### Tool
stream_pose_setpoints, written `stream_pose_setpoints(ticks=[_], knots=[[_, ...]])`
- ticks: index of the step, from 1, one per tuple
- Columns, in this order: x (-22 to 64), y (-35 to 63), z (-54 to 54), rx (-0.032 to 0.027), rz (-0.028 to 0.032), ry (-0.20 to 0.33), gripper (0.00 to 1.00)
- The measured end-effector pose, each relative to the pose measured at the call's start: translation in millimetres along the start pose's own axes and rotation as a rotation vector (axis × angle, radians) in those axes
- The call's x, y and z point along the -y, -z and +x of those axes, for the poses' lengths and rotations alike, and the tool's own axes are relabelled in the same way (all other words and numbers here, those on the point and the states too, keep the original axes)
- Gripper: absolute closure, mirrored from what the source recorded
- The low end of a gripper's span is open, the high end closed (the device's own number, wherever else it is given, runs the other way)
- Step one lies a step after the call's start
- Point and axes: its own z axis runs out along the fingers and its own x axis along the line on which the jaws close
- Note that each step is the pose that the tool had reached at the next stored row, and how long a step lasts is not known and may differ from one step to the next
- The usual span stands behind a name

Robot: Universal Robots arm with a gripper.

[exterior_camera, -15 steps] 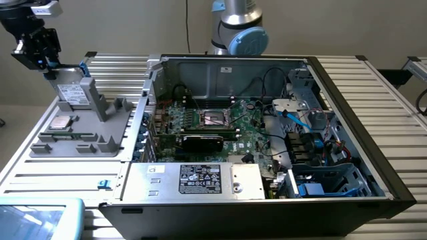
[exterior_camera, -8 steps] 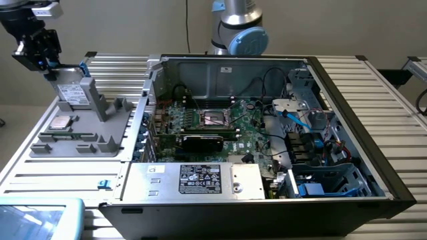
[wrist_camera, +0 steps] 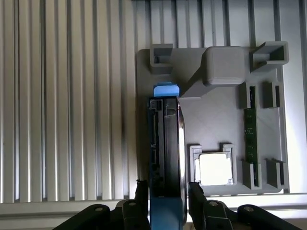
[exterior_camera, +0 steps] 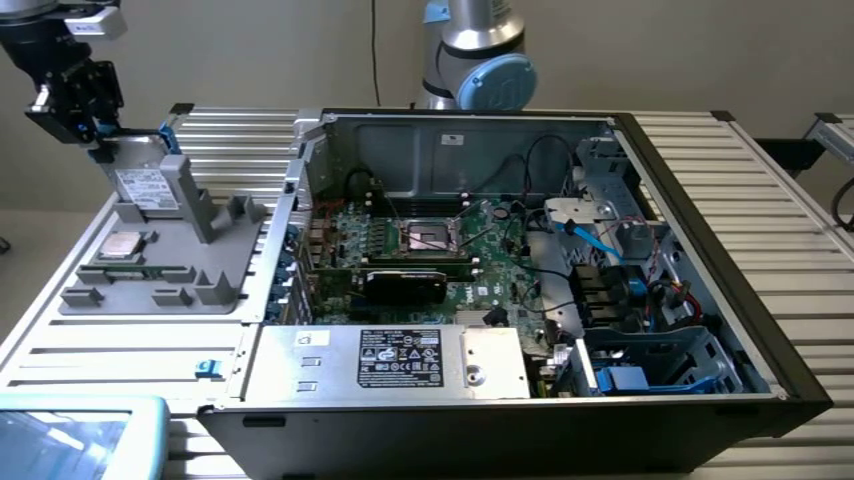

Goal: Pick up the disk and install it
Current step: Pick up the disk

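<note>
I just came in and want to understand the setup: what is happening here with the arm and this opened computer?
The robot arm's gripper is at the upper end of the disk. The disk stands on edge in the grey holder, beside the open computer case. Whether the gripper already clamps the disk is unclear. The disk is not yet installed in the case.

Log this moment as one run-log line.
phase: pick | gripper: at disk upper end | disk: standing in grey fixture, not yet installed
</note>
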Motion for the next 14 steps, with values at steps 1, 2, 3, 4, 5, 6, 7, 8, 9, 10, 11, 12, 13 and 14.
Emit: stream_pose_setpoints(ticks=[1, 2, 3, 4, 5, 6, 7, 8, 9, 10, 11, 12, 13, 14], knots=[[0.0, 0.0, 0.0, 0.0000, 0.0001, 0.000, 0.54], [0.0, -0.2, 0.0, 0.0000, 0.0000, 0.000, 0.54], [0.0, -0.3, 0.0, 0.0000, 0.0000, 0.000, 0.54], [0.0, -0.3, 0.0, 0.0000, 0.0000, 0.000, 0.54], [0.0, -0.4, 0.0, 0.0000, 0.0000, 0.000, 0.54], [0.0, -0.5, 0.0, 0.0000, 0.0000, 0.000, 0.54], [0.0, -0.6, 0.0, 0.0000, 0.0000, 0.000, 0.54], [0.0, -0.8, 0.0, -0.0001, 0.0000, 0.000, 0.56], [0.1, -0.9, 0.1, -0.0005, 0.0000, 0.000, 0.56], [0.1, -1.0, 0.0, 0.0000, 0.0000, 0.000, 0.62], [0.1, -1.1, 0.1, 0.0000, 0.0001, 0.000, 0.62], [0.1, -1.2, 0.1, 0.0000, 0.0001, 0.000, 0.63], [0.1, -1.4, 0.1, 0.0000, 0.0001, 0.000, 0.63], [0.1, -1.5, 0.1, 0.0000, 0.0002, 0.000, 0.63]])
